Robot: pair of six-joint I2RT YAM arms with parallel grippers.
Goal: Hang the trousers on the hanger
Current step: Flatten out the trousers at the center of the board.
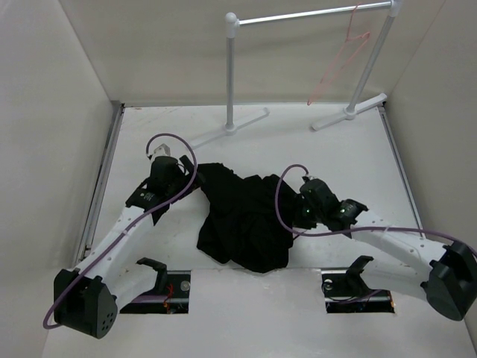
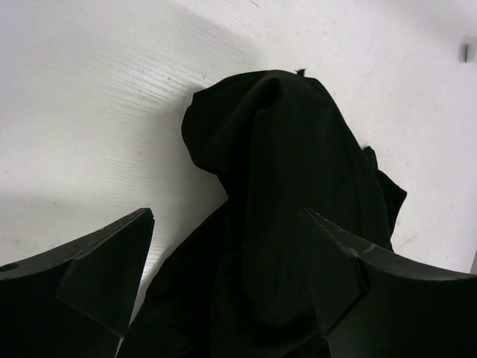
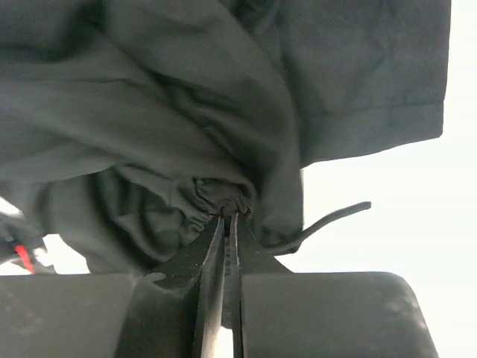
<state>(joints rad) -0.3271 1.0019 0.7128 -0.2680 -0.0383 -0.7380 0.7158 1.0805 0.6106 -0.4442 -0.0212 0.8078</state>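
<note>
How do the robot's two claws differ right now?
The left gripper stands wide open; the right gripper is shut. The left gripper is above a fold of the trousers without gripping; the right gripper pinches a bunch of them. The left gripper is at their left side, the right gripper at their right. Both are black; only the right is down at the cloth.

white tabletop (image 1: 298, 149), faint grain on surface, black trousers (image 1: 242, 216) crumpled in one loose heap near its middle, white garment rack (image 1: 231, 74) standing on two flat feet toward the far edge
</note>
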